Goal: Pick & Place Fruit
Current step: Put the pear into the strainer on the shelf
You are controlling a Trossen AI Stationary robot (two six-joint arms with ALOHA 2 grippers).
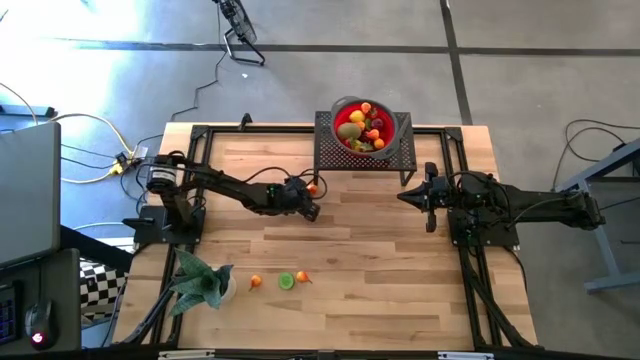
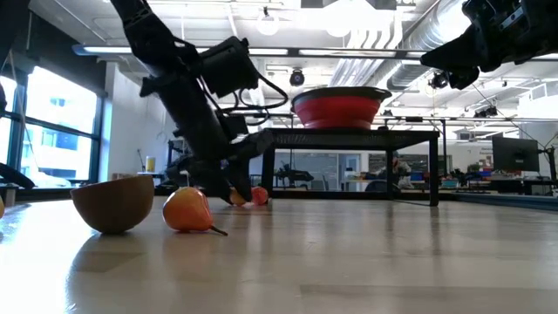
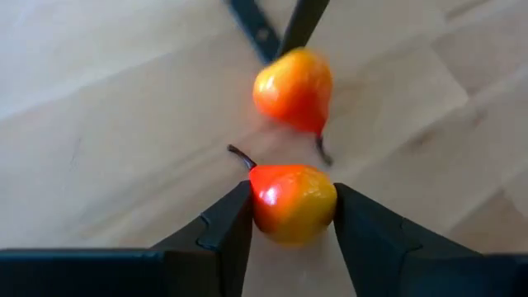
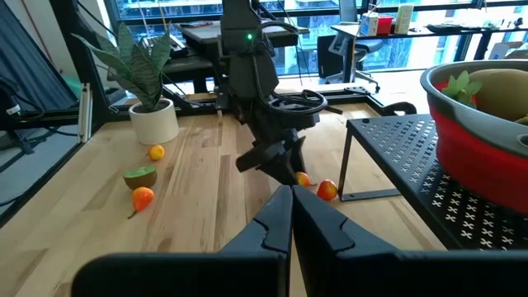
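Red bowl (image 1: 398,128) on the rack at 12 o'clock already holds most fruit. Left gripper (image 3: 290,216) pinches an orange-red pear (image 3: 293,200); a second pear (image 3: 294,89) lies beside it. Three fruits (image 1: 279,281) wait at 7 o'clock. Right gripper (image 4: 290,216), pressed together, idles at 3 o'clock.

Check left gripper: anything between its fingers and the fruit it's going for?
Nothing visible. The left gripper has its fingers on both sides of an orange-red fruit, touching or nearly so. A second similar fruit lies just beyond, apart from it and outside the fingers.
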